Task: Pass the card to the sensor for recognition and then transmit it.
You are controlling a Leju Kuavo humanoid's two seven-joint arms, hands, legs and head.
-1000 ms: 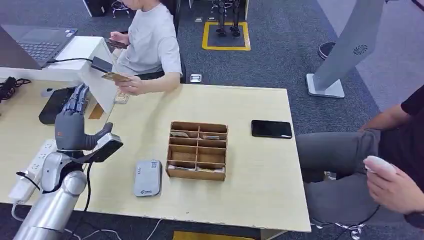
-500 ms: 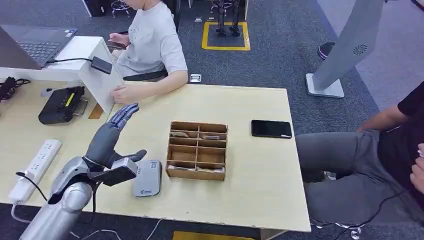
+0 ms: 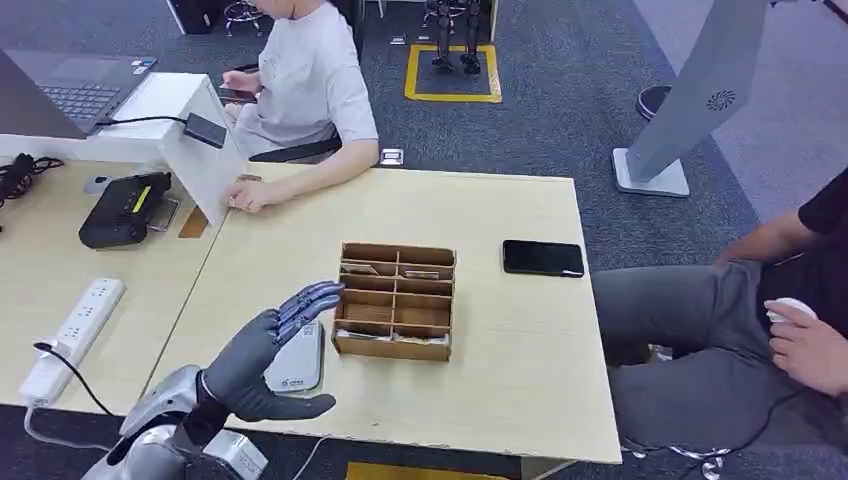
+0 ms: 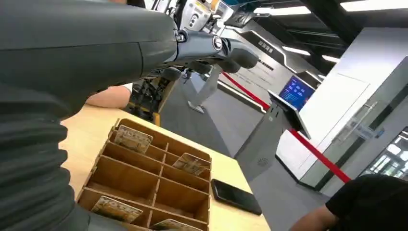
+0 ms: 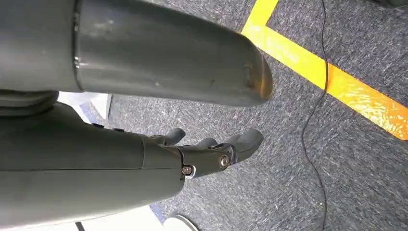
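My head camera looks down over the table (image 3: 480, 215) from high up; the left wrist camera sits low and close — both catch the wooden tray (image 3: 395, 300). The right wrist camera faces carpet (image 5: 298, 159).

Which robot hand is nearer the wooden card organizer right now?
Left. The left robot hand hovers open just beside the wooden card organizer, over the grey card reader. The right robot hand hangs down over the carpet floor, away from the table.
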